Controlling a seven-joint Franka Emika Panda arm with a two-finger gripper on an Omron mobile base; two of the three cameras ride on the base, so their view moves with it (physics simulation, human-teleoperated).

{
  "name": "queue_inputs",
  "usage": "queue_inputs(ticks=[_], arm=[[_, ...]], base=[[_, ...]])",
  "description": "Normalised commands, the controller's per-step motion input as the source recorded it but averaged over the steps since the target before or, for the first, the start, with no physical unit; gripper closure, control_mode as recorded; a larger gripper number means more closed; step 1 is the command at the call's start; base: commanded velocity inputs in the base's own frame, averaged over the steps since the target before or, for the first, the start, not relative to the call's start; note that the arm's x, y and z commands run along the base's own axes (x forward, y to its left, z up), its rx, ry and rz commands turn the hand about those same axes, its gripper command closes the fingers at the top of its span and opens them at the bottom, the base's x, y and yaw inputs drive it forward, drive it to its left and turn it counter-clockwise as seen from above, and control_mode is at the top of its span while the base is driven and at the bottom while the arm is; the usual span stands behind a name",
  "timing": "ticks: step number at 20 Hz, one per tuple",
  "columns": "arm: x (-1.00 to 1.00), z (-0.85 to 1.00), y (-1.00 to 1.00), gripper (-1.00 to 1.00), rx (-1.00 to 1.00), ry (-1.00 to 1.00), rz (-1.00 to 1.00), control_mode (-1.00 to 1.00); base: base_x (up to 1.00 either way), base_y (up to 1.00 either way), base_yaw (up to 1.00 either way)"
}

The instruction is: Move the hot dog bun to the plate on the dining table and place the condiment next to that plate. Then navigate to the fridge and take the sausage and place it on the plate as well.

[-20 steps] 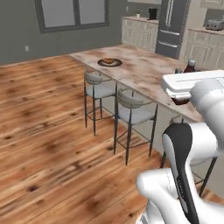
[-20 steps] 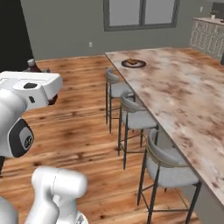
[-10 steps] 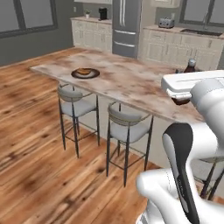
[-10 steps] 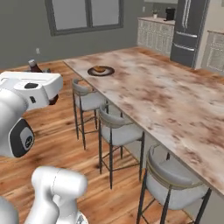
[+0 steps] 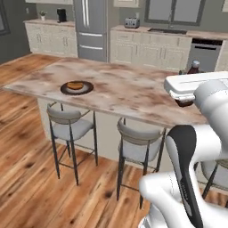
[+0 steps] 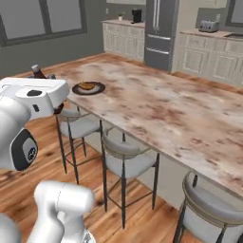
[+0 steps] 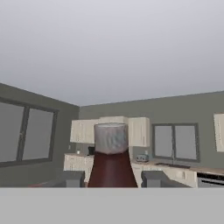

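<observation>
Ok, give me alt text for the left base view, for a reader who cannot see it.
A dark plate holding a hot dog bun sits near the left end of a marble dining table, with grey stools tucked beneath. The robot's white arm fills the right foreground, and a fridge stands behind.

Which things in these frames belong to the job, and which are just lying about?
Job: dark red condiment bottle with grey cap held in the pincer; dark round plate bearing the tan bun; marble dining table; steel fridge.

Lying about: grey stools; silver toaster.

Even, soft rendered light; slightly blurry, no glare.
</observation>
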Motion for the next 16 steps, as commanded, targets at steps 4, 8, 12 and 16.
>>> queue_inputs(ticks=[4,8,12,16], arm=[[0.00,0.00,0.00,1.00,0.00,0.00,0.00,1.00],[0.00,0.00,0.00,1.00,0.00,0.00,0.00,1.00],[0.00,0.00,0.00,1.00,0.00,0.00,0.00,1.00],[0.00,0.00,0.00,1.00,0.00,0.00,0.00,1.00]], base=[[0.78,1.00,-0.39],[0.78,1.00,-0.39],[0.78,1.00,-0.42],[0.80,1.00,-0.42]])
